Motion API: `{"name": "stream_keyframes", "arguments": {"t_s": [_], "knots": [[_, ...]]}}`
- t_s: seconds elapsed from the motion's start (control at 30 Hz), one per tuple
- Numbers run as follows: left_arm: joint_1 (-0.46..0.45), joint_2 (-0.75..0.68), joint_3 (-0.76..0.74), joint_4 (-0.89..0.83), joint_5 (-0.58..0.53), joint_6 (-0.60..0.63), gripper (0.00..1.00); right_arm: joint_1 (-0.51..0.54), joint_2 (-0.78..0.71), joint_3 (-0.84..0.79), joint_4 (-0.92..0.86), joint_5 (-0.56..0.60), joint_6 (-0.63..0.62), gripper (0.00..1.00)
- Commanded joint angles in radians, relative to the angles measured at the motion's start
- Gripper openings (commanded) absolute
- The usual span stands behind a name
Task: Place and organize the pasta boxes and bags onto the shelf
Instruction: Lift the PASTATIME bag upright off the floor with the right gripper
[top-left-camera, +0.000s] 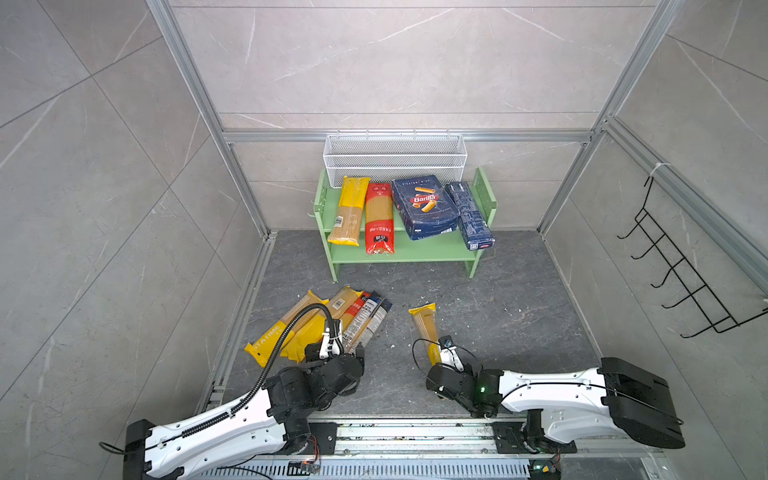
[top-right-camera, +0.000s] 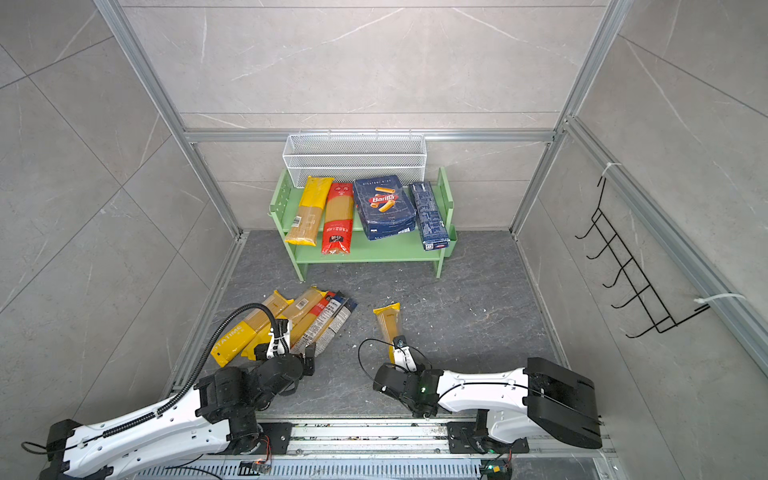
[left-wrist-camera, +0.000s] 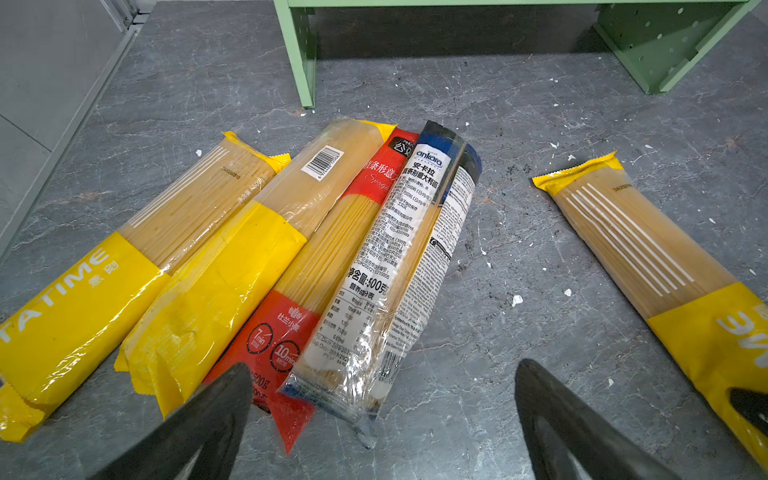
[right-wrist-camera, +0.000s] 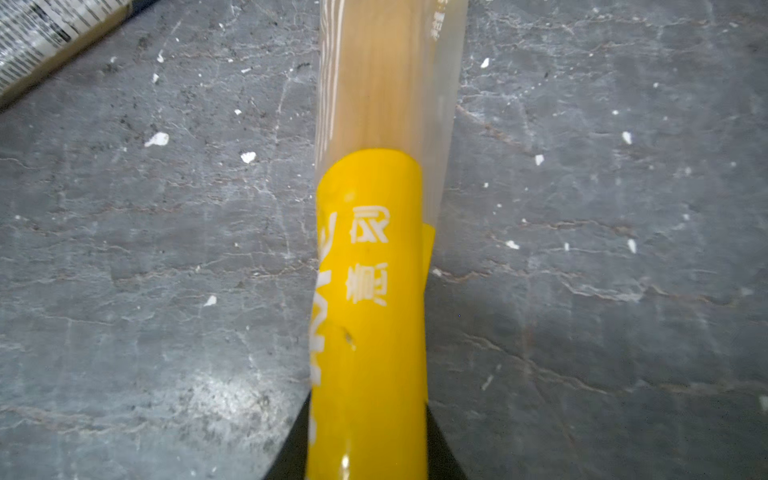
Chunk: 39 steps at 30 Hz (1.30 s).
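Lone yellow bag (right-wrist-camera: 370, 270): it lies by itself on the floor (top-left-camera: 498, 307), right of middle. Its near yellow end sits between your right gripper's fingers and its far end points toward the shelf (top-left-camera: 399, 253).
Right gripper (right-wrist-camera: 369, 401): pinched tight on that yellow end; you cannot tell whether the bag is off the floor.
Left gripper (left-wrist-camera: 382, 365): spread wide, raised above the near ends of the red bag (left-wrist-camera: 332, 232) and the clear bag (left-wrist-camera: 403, 257).
Pile: two yellow bags (left-wrist-camera: 104, 291) (left-wrist-camera: 232, 270) lie fanned beside those two, with bare floor between the pile and your held bag.
Room ahead: you have crumb-speckled floor open up to the shelf legs.
Top board, left to right: yellow bag (top-left-camera: 349, 212), red bag (top-left-camera: 379, 218), Barilla box (top-left-camera: 424, 205) and narrow box (top-left-camera: 469, 214), all overhanging the front edge.
Behind: a wire basket (top-left-camera: 395, 158) sits just above the shelf.
Right wall: the hook rack (top-left-camera: 681, 270) is well apart.
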Motion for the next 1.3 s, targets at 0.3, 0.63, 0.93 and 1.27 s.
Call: {"name": "stream_keyframes", "arguments": {"t_s": [0.3,0.63,0.93,1.27], "knots": [[-0.005,0.007,0.074,0.018,-0.061,0.079,1.0,-0.016,-0.091,0.052,0.031,0.066,-0.082,0.0],[-0.005,-0.021,0.066,-0.006,-0.072,0.072,1.0,-0.088,-0.237,-0.027,0.161,-0.004,-0.125,0.0],[-0.004,0.021,0.087,0.031,-0.073,0.107,1.0,-0.127,-0.28,0.038,0.135,0.016,-0.202,0.0],[0.066,0.122,0.124,0.127,0.045,0.175,1.0,-0.306,-0.243,0.113,0.196,-0.107,-0.297,0.0]]}}
